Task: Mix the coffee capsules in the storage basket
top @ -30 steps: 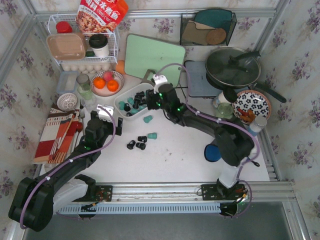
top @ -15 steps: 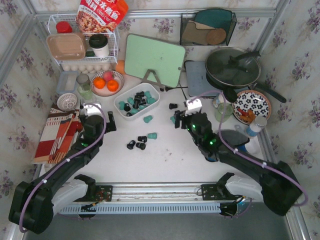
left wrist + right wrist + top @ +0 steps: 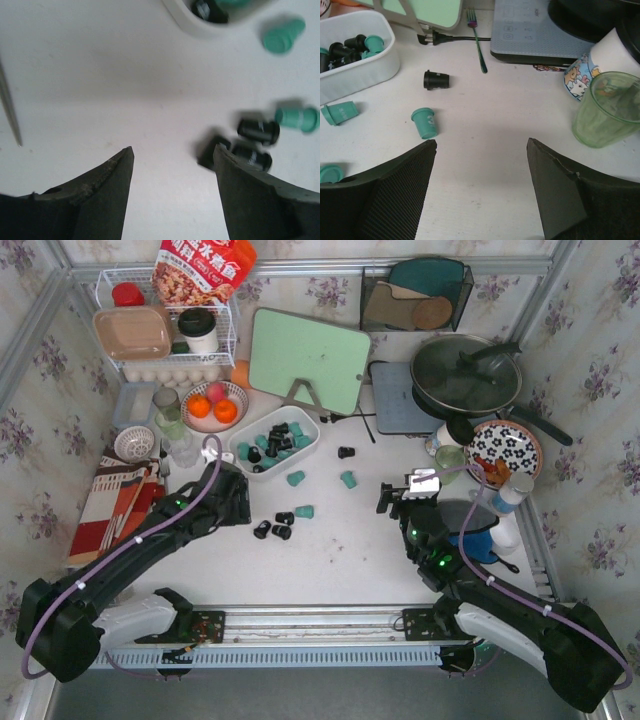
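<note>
Storage basket (image 3: 367, 67): stands upper centre-left in the overhead view and holds a mixed heap of teal and black coffee capsules (image 3: 272, 440).
Strays: seven capsules lie on their sides on the desk (image 3: 340, 560), outside the basket.
Left gripper (image 3: 174, 152): jaws moderately apart, empty, low over bare desk.
Governing relation: three black capsules (image 3: 257, 130) lie right of the jaws in the left wrist view, the nearest just beside the right finger. A teal capsule (image 3: 297, 117) lies beyond them. Their long axes run roughly across the frame, and the basket is at upper right.
Right gripper (image 3: 480, 142): jaws wide, empty. A centre teal capsule (image 3: 425, 122) and a lone black capsule (image 3: 436, 80) lie ahead, to upper left.
Nearer arm: judged left for the black cluster, right for the centre pair.
Surface: smooth and white, so pods on their sides will probably roll if nudged.
Room: open desk around both groups. A green cup (image 3: 607, 107) stands near the right finger.
</note>
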